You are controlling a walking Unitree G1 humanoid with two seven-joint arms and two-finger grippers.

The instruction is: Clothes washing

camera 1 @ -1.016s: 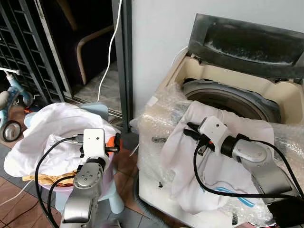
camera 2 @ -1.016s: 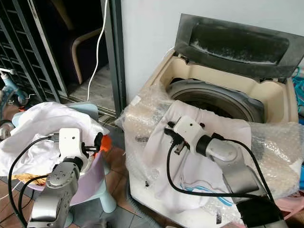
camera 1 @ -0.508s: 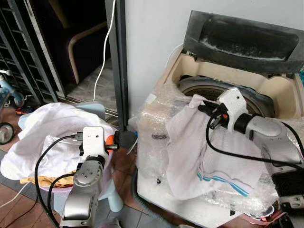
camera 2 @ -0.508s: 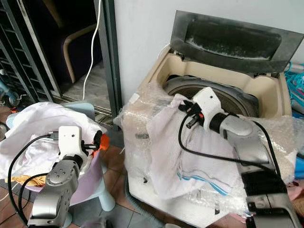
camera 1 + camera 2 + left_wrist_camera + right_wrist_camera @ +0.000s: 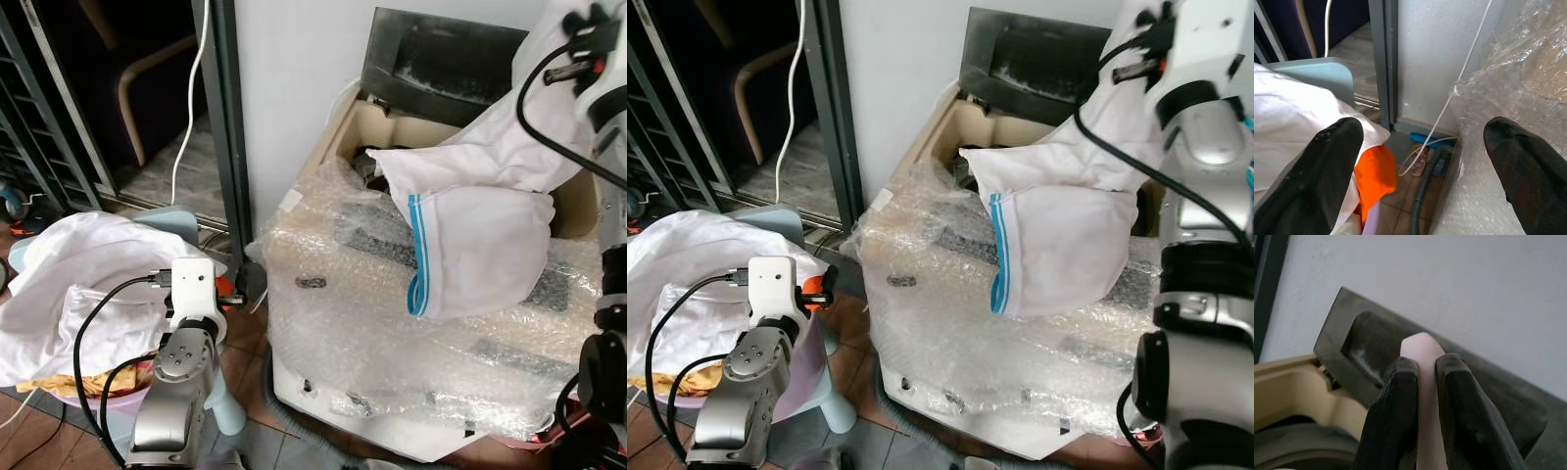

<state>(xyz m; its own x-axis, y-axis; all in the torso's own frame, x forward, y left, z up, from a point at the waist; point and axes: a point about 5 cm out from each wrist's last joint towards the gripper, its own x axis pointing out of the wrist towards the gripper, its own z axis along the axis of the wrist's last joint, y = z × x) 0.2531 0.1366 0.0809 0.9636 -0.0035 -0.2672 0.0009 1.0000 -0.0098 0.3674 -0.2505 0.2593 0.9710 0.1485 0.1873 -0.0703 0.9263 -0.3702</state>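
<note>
- the right gripper (image 5: 1420,396) is pinching a fold of a white cloth garment with a blue stripe along its hem (image 5: 480,235), its two black fingers (image 5: 1388,416) pressed tight on the fabric.
- that arm is holding the garment high above the cream top-loading washing machine (image 5: 362,122), whose dark grey lid (image 5: 441,59) is standing open against the white wall (image 5: 294,59).
- the garment is hanging down in front of the drum opening, its lower part sagging over the bubble wrap (image 5: 372,313) that is covering the machine's front and top edge; whether the hem is touching the wrap i cannot tell.
- the left gripper (image 5: 1420,171) is hovering with its fingers spread wide and nothing between them, just beside the pile of white laundry (image 5: 78,284) heaped in a pale pink plastic basin (image 5: 59,397).
- an orange piece of cloth (image 5: 1374,174) is peeking out from under the white pile, close to the left gripper.
- judging by this, the loading is under way but far from over: one garment is lifted and not yet inside the drum, and it looks as though it needs carrying over the opening and letting go.
- the heap in the basin is large, so most of the washing seems to be waiting its turn.
- a trailing hem could catch on the wrap, i would guess.
</note>
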